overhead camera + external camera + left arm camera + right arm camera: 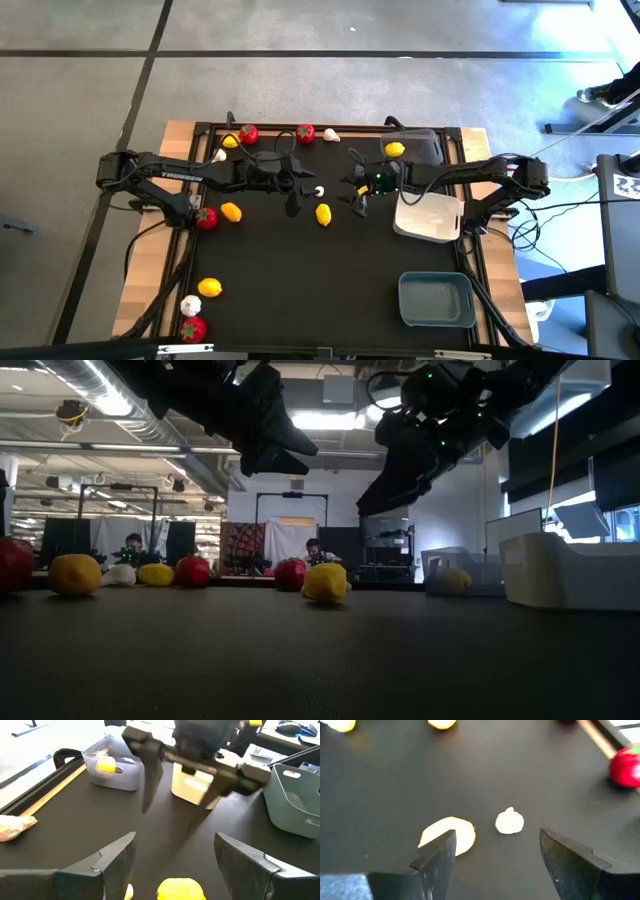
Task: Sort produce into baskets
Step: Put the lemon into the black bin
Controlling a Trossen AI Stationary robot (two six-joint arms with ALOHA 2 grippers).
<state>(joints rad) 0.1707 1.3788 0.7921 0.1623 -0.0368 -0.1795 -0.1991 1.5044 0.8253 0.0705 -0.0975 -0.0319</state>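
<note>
A yellow lemon (pixel 323 213) and a small white garlic bulb (pixel 319 191) lie on the black mat at the table's middle. My left gripper (pixel 297 186) hovers open just left of them; the lemon (pixel 181 889) shows low between its fingers. My right gripper (pixel 352 184) hovers open just right of them, facing the lemon (pixel 447 835) and the garlic (pixel 509 821). The dark grey basket (pixel 425 148) at the far right holds one lemon (pixel 395 150). The white basket (pixel 430 217) and the blue-grey basket (pixel 437 299) stand nearer on the right.
More produce lies about: red fruits (pixel 248 133) (pixel 305 132), a lemon (pixel 230 141) and garlic (pixel 331 134) along the far edge; a red fruit (pixel 205 217) and a lemon (pixel 231 211) at the left; a lemon (pixel 209 287), garlic (pixel 190 305) and a red fruit (pixel 193 328) at the near left.
</note>
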